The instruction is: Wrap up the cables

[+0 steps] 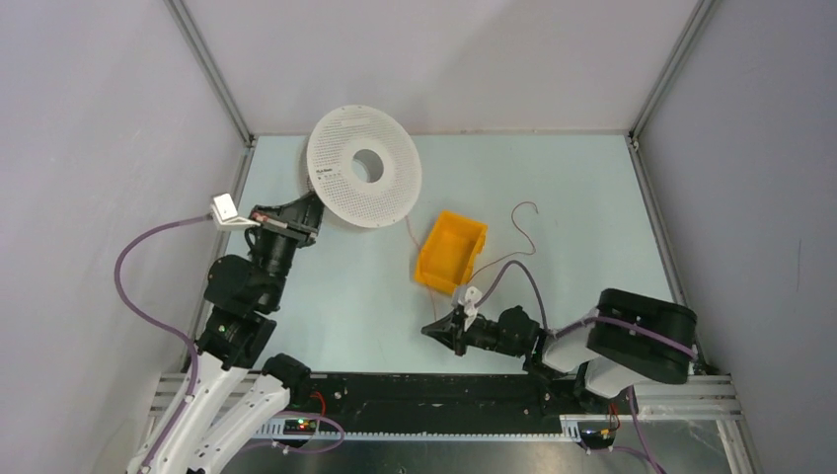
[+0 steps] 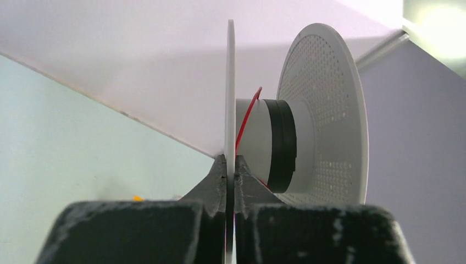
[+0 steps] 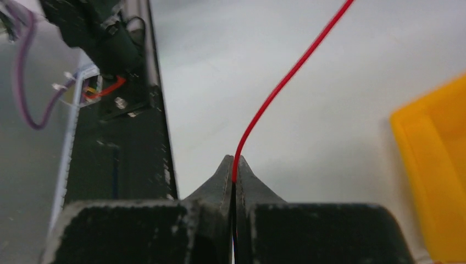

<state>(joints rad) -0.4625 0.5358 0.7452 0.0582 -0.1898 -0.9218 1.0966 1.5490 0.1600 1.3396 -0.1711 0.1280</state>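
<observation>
The white perforated spool (image 1: 364,166) is held tilted in the air over the back left of the table. My left gripper (image 1: 308,210) is shut on the edge of its near flange (image 2: 229,99), seen edge-on in the left wrist view between my fingertips (image 2: 231,168). The thin red cable (image 2: 247,118) runs over the spool's hub. In the top view the cable (image 1: 517,223) trails loosely across the table past the yellow bin. My right gripper (image 1: 427,331) lies low near the front edge, shut (image 3: 233,165) on the cable (image 3: 286,82), which rises up and to the right from the fingertips.
A yellow bin (image 1: 451,252) sits mid-table between spool and right gripper, and shows at the right edge of the right wrist view (image 3: 434,176). A black rail (image 1: 434,390) runs along the front edge. Grey walls enclose the table on three sides.
</observation>
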